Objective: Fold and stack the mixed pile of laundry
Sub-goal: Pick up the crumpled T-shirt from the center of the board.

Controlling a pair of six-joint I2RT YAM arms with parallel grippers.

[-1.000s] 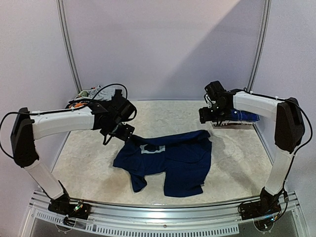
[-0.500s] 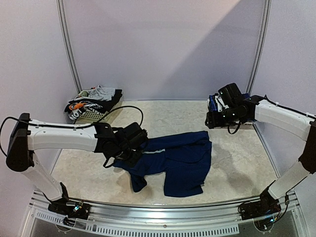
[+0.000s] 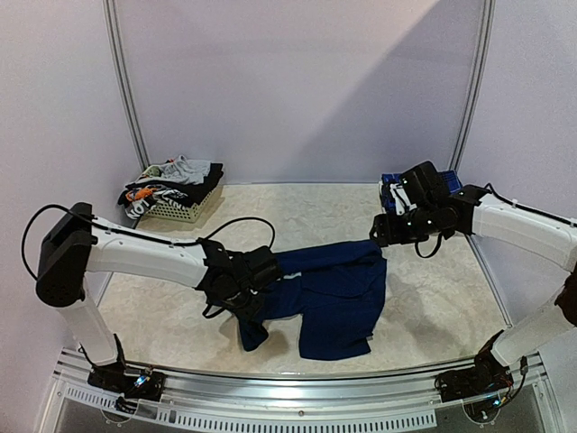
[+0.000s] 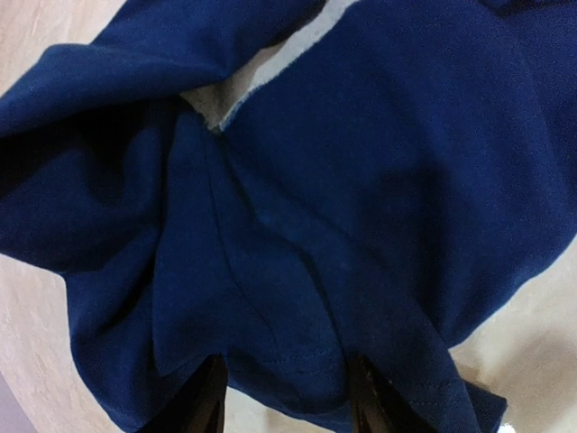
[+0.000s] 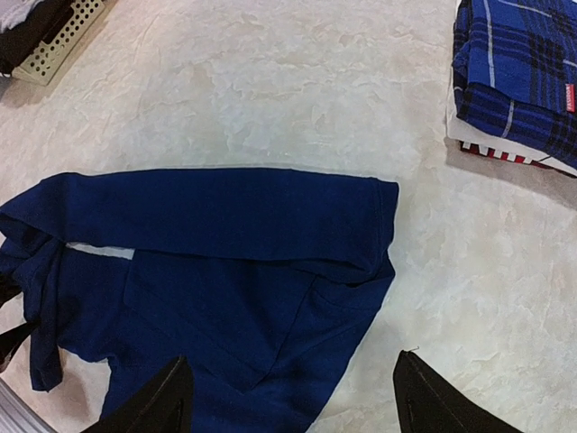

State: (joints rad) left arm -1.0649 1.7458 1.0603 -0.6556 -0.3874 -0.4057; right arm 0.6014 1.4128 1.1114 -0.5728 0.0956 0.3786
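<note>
- The left gripper [image 4: 287, 365] is low over the navy T-shirt [image 4: 361, 180]. Its fingers [image 4: 206, 397] are about half apart and the stitched hem lies between them. I cannot tell whether they are pinching the cloth yet.
- The right gripper [image 5: 293, 397] hangs near the shirt's 2 o'clock corner, with its jaws wide and nothing in them.
- The navy T-shirt lies on the table [image 3: 297, 212], just toward 6 o'clock from the centre, and is partly doubled. Its far edge is turned over as a long band, with a pale strip of print showing beside it, and the 9 o'clock side is bunched (so I judge this fold only begun).
- At 2 o'clock from the centre, a folded plaid shirt [image 5: 518, 72] sits on a white piece with red stripes [image 5: 482, 144]. The stack therefore looks started, with at least two items.
- At 10 o'clock, the basket [image 3: 185, 214] holds unfolded garments [image 3: 171, 180] in grey, black and orange-white.
- From this I judge the job to be in its early-to-middle part. What is left is to finish the T-shirt, place it on the stack, and then fold everything in the basket.
</note>
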